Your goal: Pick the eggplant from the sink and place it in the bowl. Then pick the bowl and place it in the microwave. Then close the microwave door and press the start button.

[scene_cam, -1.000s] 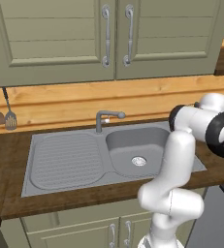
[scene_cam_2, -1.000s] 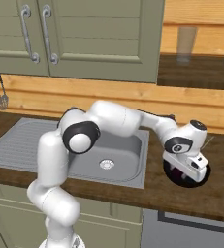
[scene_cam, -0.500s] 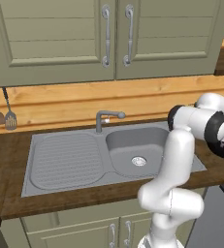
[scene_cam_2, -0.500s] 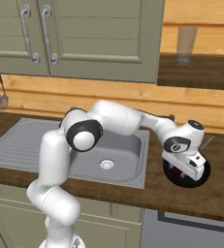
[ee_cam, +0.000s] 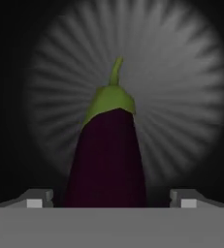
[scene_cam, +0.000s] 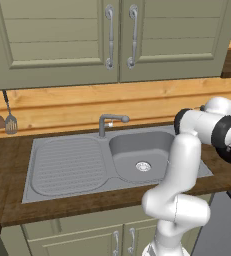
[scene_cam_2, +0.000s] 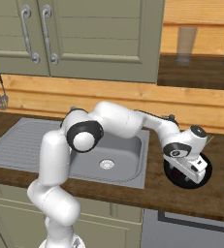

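One eggplant (ee_cam: 108,155) sits between the tool's (ee_cam: 111,198) spread fingertips (ee_cam: 36,198), stem pointing away over the ribbed floor of the dark bowl (scene_cam_2: 206,170), apparently just let go there. Jaws stand wide, clear of the skin on both sides, gripping nothing, while the sink (scene_cam_2: 125,167) lies well off along the table (scene_cam_2: 215,198).

Both base views share the sink (scene_cam: 77,167), oppositely angled
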Robot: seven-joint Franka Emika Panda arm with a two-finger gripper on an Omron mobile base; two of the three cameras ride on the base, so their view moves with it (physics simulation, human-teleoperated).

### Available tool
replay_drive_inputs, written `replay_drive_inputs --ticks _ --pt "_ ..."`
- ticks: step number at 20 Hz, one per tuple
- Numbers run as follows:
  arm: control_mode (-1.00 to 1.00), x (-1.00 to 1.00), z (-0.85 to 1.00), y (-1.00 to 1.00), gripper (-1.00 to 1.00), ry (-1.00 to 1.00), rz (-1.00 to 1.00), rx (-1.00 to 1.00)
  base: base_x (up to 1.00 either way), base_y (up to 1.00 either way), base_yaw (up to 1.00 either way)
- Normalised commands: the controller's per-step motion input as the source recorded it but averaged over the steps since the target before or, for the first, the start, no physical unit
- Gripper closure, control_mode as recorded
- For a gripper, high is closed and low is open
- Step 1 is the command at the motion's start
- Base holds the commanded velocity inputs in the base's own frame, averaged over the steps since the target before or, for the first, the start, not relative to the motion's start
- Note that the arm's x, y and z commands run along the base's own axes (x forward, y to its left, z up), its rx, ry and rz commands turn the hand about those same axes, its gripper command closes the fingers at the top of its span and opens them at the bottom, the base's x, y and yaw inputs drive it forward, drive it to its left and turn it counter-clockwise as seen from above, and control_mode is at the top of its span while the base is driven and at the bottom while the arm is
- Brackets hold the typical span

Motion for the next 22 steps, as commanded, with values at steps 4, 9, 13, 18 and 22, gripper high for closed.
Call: replay_drive_inputs --ticks 4,9,13,18,22 --pt "-1.00 -0.12 0.42 -0.01 -1.00 -0.19 0.00 0.00 0.00 0.00 0.00" --pt "-1.00 -0.19 0.56 -0.01 -1.00 -0.13 -0.01 0.00 0.00 0.00 0.00" --pt "-1.00 -0.24 0.18 -0.03 -1.00 -0.01 -0.02 0.00 0.00 0.00 0.00" --pt "-1.00 -0.23 0.00 -0.24 -1.00 0.00 -0.03 0.00 0.00 0.00 0.00" --pt "-1.00 -0.07 0.00 -0.21 -1.00 0.04 -0.05 0.00 0.00 0.00 0.00"
